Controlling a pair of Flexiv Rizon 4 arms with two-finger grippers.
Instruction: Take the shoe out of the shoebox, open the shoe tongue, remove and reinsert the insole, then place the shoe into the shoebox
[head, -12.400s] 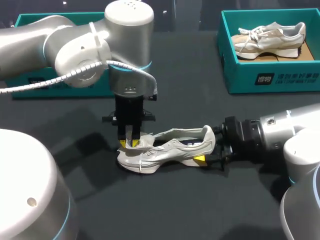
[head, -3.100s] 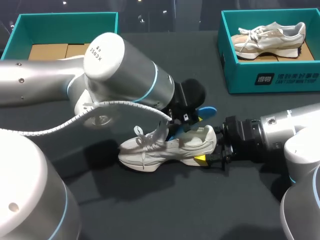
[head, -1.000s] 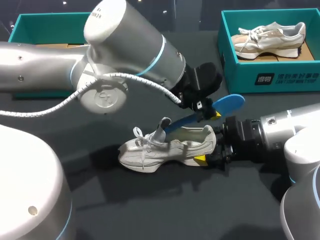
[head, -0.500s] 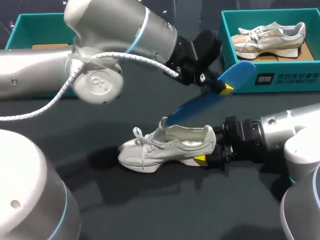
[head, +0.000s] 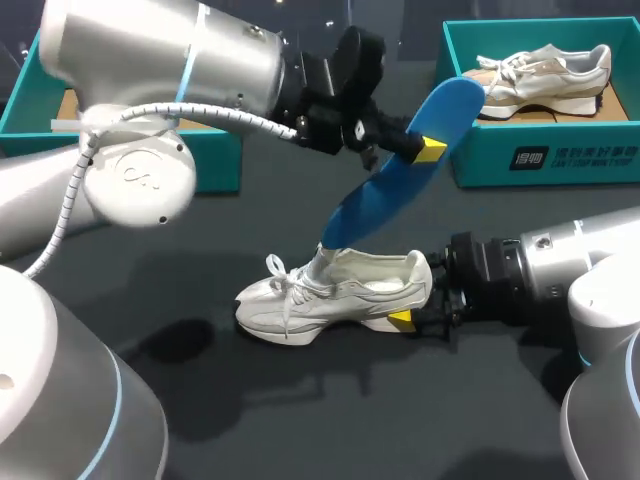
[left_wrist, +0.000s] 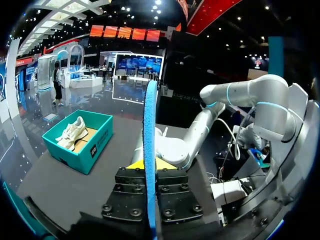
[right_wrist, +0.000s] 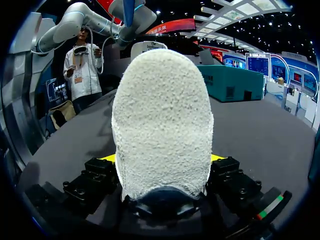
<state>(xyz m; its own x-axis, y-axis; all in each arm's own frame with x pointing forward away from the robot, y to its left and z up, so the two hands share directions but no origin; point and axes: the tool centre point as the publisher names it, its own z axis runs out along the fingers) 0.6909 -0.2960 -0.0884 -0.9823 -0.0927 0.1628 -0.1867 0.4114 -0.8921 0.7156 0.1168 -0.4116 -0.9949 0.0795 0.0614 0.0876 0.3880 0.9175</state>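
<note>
The shoe (head: 330, 295) stands upright on its sole in the middle of the dark table (head: 300, 420), out of any box, with its toe towards my left and its heel towards my right. The right arm (head: 560, 270) lies low along the table, and the right jaws are clamped on the heel. In the right wrist view the fuzzy white heel (right_wrist: 162, 125) fills the space between the two yellow tips, one pressed to each side. The left arm (head: 160, 70) reaches across above the shoe, and the left jaws are closed on the blue insole (head: 400, 170) near its upper end. The left wrist view shows the insole edge-on (left_wrist: 149, 150), pinched between the two fingers and running straight out ahead of them. The insole hangs in the air on a slant, with its lower end just above the shoe's opening beside the raised tongue (head: 322, 262); I cannot tell whether it touches. A teal shoebox (head: 540, 160) sits at the far right of the table with a second pale shoe (head: 540, 70) lying inside. Another teal box (head: 215, 165) sits at the far left, mostly hidden behind the left arm.
</note>
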